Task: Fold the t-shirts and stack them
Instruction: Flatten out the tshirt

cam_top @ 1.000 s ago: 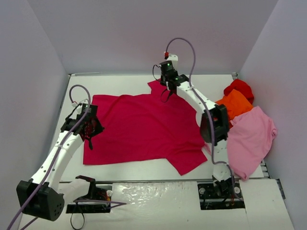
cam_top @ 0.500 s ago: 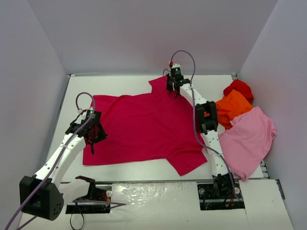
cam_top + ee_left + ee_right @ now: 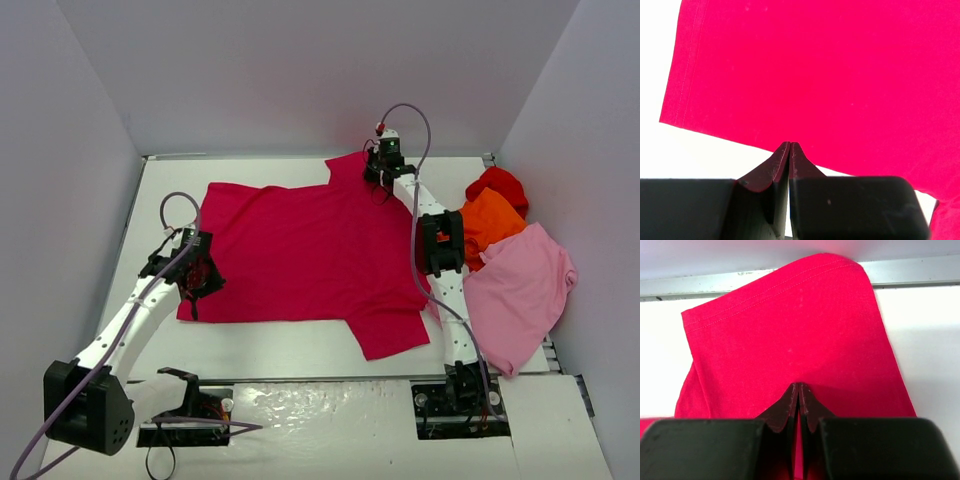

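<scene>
The crimson shirt (image 3: 310, 250) lies spread flat on the surface (image 3: 280, 350), mid-left, one sleeve toward the far edge and the other toward the near edge. The right hand (image 3: 383, 180) is clamped on the far sleeve; in the right wrist view (image 3: 798, 386) its fingers are pressed together with red cloth showing between them. The left hand (image 3: 195, 285) sits at the shirt's left hem near the near-left corner, fingers closed tip to tip right at the cloth's edge (image 3: 790, 145); whether the cloth is pinched I cannot tell.

At the right side the pink shirt (image 3: 515, 290), orange shirt (image 3: 490, 220) and red shirt (image 3: 500, 183) lie bunched together, touching.

Since a second ago the right hand has carried the far sleeve rightward, and the shirt has slid that way and lies smoother, its far edge straighter. The left hand has come slightly nearer. The pile has not moved.
</scene>
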### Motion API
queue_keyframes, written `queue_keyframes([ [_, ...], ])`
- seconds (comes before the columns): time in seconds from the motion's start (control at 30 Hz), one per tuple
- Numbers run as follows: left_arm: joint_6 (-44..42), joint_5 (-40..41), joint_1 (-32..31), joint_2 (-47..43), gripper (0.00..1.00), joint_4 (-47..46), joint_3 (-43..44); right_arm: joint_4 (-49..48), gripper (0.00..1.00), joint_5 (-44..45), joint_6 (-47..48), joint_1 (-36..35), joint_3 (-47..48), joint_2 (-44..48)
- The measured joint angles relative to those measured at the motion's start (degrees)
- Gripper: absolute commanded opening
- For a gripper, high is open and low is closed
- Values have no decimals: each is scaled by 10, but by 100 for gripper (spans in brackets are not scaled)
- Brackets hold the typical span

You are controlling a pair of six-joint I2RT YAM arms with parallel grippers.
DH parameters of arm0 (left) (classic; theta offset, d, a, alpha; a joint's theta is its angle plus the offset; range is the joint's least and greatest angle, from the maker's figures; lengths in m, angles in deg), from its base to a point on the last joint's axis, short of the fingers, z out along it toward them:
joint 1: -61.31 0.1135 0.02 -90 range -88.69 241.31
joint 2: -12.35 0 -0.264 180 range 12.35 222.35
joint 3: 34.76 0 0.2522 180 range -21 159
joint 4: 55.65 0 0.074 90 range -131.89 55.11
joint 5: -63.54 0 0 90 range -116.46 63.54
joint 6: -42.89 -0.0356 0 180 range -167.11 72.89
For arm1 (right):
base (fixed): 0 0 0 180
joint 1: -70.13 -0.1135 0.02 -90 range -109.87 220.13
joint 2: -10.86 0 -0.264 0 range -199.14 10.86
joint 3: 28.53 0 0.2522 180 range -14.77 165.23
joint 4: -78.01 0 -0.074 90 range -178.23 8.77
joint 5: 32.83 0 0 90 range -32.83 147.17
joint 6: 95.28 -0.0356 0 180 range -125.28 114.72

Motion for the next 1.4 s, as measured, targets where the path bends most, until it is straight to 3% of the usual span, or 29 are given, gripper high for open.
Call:
queue_keyframes([
  [0.1, 0, 0, 0, 2, 0, -2, -3, -16, 76, -13, -1, -1, -3, 1],
  [0.13, 0, 0, 0, 0, 0, -5, -5, -29, 85, -19, -2, -3, -10, 4],
  [0.27, 0, 1, -2, -20, 0, -12, -18, -70, 100, -13, 7, -20, -86, 50],
  [0.5, 0, 0, -7, -92, 0, -8, -18, -61, 92, 49, -10, -54, -279, 240],
  [0.73, -19, -25, -11, -40, 0, 64, 26, 0, 82, 138, -60, -151, -614, 627],
  [0.9, -34, -30, -20, -4, 0, 99, 27, 89, 80, 158, -131, -227, -799, 798],
  [1.07, -33, -56, -27, 10, 0, 97, 16, 197, 79, 160, -204, -264, -897, 864],
  [1.4, -8, -27, -62, 66, 0, 82, 15, 280, 78, 205, -329, -393, -915, 912],
])
